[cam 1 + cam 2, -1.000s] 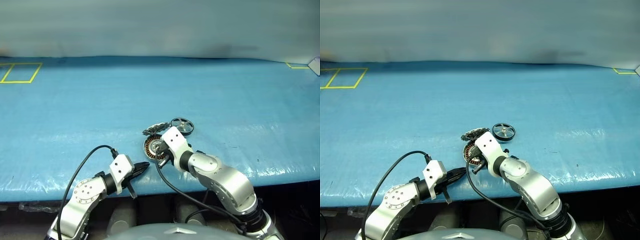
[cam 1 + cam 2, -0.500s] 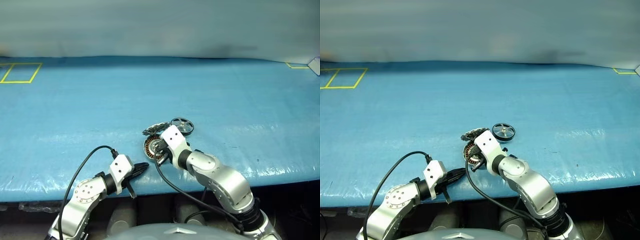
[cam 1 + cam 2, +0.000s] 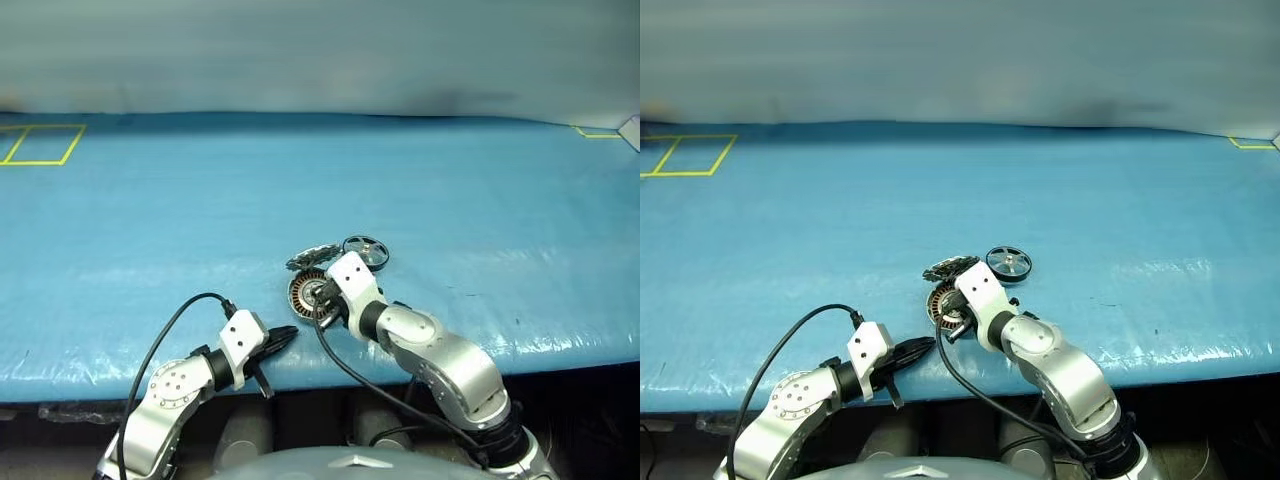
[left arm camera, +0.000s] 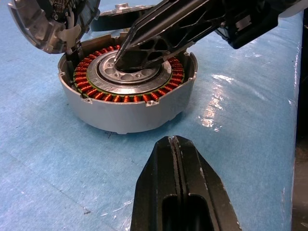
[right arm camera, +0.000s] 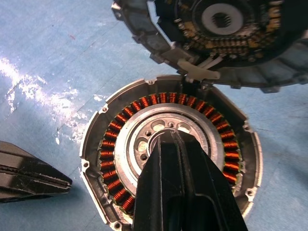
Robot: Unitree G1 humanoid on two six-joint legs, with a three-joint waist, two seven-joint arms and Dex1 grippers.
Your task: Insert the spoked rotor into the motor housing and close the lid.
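Observation:
The motor housing (image 4: pixel 127 91) is a round grey cup with coppery windings, sitting near the table's front edge. Its hinged lid (image 5: pixel 216 29) is tipped open behind it, ribbed underside showing. Just beyond, to the right, the spoked rotor (image 3: pixel 365 250) lies flat on the blue surface. My right gripper (image 5: pixel 171 139) is shut and empty, its tips resting over the housing's silver centre (image 4: pixel 144 72). In front of the housing and to its left, my left gripper (image 4: pixel 172 142) is shut on nothing, a short way off the rim.
The blue table (image 3: pixel 450 180) stretches wide behind the parts. Its front edge (image 3: pixel 560 350) runs just below both grippers. A yellow taped rectangle (image 3: pixel 40 145) marks the far left, and another yellow corner (image 3: pixel 590 131) marks the far right.

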